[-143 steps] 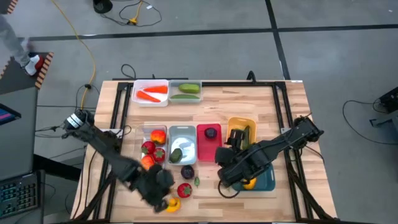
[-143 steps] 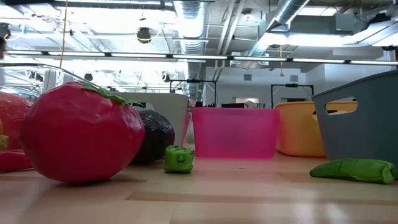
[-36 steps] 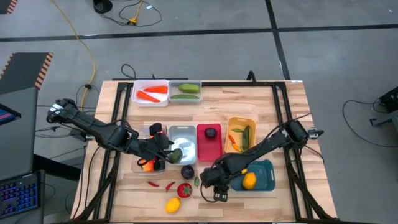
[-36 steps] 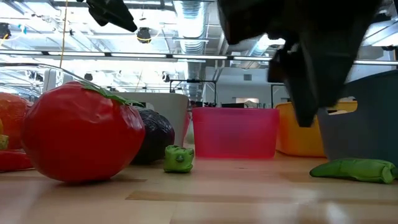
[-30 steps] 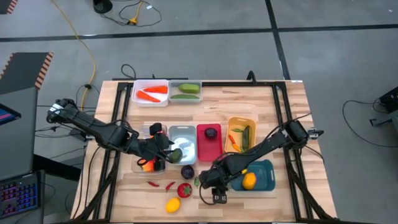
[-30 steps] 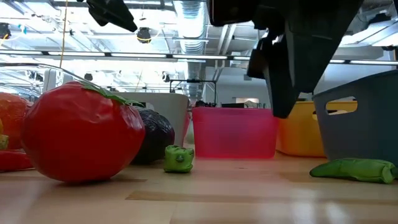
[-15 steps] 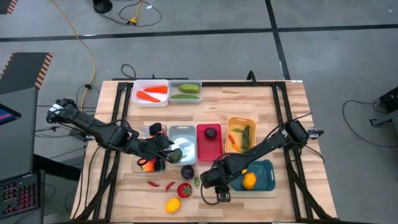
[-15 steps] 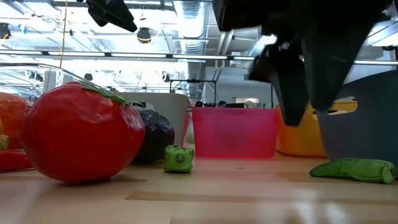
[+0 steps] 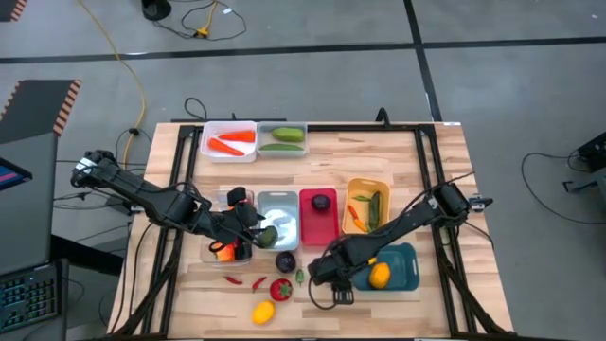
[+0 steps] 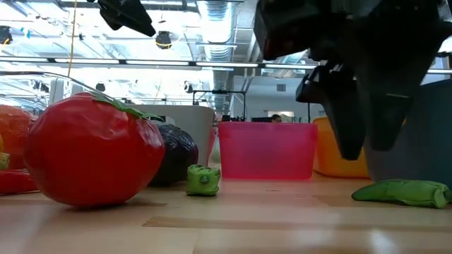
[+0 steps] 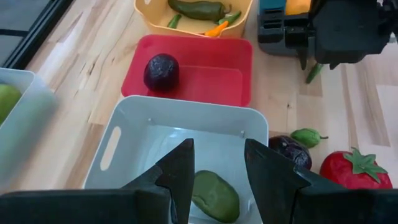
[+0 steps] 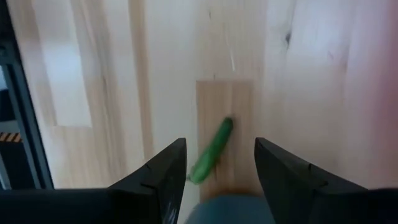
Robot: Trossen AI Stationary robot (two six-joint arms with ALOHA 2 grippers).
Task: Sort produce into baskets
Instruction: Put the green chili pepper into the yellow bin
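Observation:
My right gripper (image 12: 219,143) hangs open, pointing steeply down over a green pod (image 12: 211,152) that lies flat on the bare wood beside the teal basket (image 9: 405,275). Its fingers stand on either side of the pod and above it, touching nothing. In the low view the pod (image 10: 402,192) lies under the dark gripper (image 10: 360,141). My left gripper (image 11: 217,155) is open and holds still over the silver-grey basket (image 11: 143,134), where a green fruit (image 11: 214,196) lies on the bottom.
Loose near the front edge lie a tomato (image 9: 281,289), a lemon (image 9: 263,311), red chilies (image 9: 241,280), a plum (image 9: 285,261) and a small green pepper (image 9: 300,277). The red basket (image 9: 319,223), yellow basket (image 9: 367,189) and two far baskets (image 9: 256,140) hold produce.
My right gripper has sunk a long way toward the green pod and tipped to point more steeply down. The pod and the rest of the produce lie where they were.

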